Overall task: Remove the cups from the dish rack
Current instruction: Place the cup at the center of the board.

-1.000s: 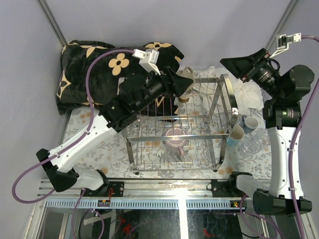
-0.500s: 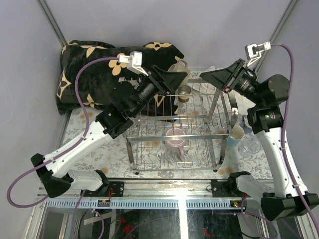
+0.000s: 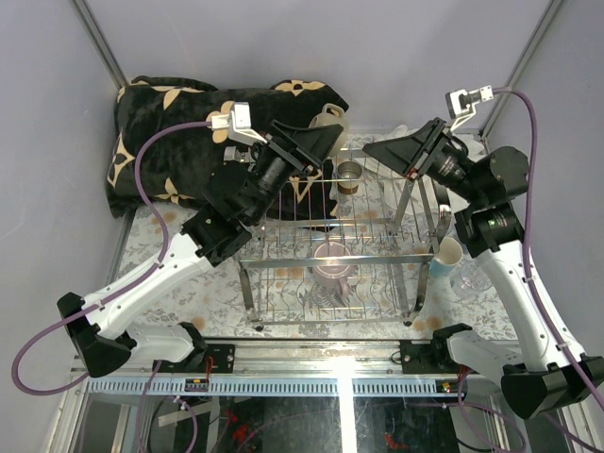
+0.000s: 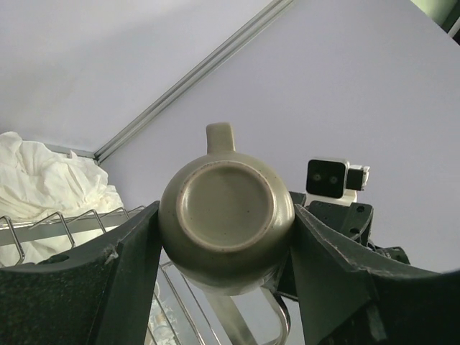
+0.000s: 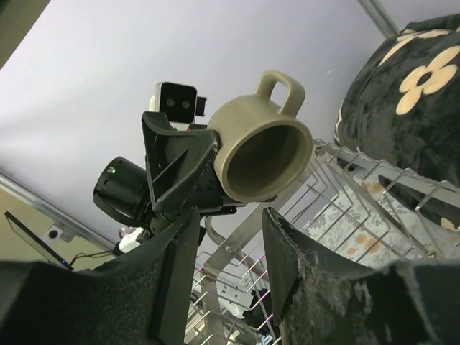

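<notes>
My left gripper (image 3: 319, 142) is shut on a beige handled mug (image 3: 330, 120) and holds it in the air above the far edge of the chrome dish rack (image 3: 415, 257). The left wrist view shows the mug's base (image 4: 226, 213) clamped between my fingers (image 4: 122, 287). My right gripper (image 3: 389, 151) is open and empty, pointing at the mug from the right. In the right wrist view the mug's mouth (image 5: 259, 152) faces me just above my open fingers (image 5: 302, 266). A pink-mauve mug (image 3: 332, 264) and a small brownish cup (image 3: 349, 175) sit in the rack.
A black blanket with cream flowers (image 3: 179, 132) lies at the far left. A cream cup (image 3: 449, 253) and a clear glass (image 3: 472, 278) stand on the patterned mat right of the rack. A white cloth (image 4: 43, 180) lies behind the rack.
My left gripper has carried the beige mug slightly to the left, still above the far edge of the rack. My right gripper has swung left over the rack's right end toward the mug.
</notes>
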Tool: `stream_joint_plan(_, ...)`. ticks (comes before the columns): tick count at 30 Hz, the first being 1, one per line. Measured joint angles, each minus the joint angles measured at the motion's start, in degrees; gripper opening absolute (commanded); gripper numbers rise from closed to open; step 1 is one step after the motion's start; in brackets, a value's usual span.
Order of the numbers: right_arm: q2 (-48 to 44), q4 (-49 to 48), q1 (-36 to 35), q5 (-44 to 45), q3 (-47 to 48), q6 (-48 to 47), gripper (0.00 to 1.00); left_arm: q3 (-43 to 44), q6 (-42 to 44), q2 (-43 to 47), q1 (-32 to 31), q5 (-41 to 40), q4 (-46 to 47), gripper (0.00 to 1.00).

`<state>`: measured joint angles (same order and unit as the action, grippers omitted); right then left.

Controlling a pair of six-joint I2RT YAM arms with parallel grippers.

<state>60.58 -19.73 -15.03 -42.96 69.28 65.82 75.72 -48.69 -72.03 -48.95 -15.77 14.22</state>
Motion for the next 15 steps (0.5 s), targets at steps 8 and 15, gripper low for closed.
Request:
stream_joint_plan(8, 2.1, -0.3, -5.0, 2.3, -0.1, -2.3, 0.46, 0.0, -2.3, 0.0, 0.0, -1.0, 0.0, 0.00)
stream_joint_plan(15, 5.0, 0.2, -7.1, 3.5, 0.7, -4.4, 0.44, 0.0, -3.2, 0.0, 0.0, -2.1, 0.0, 0.00)
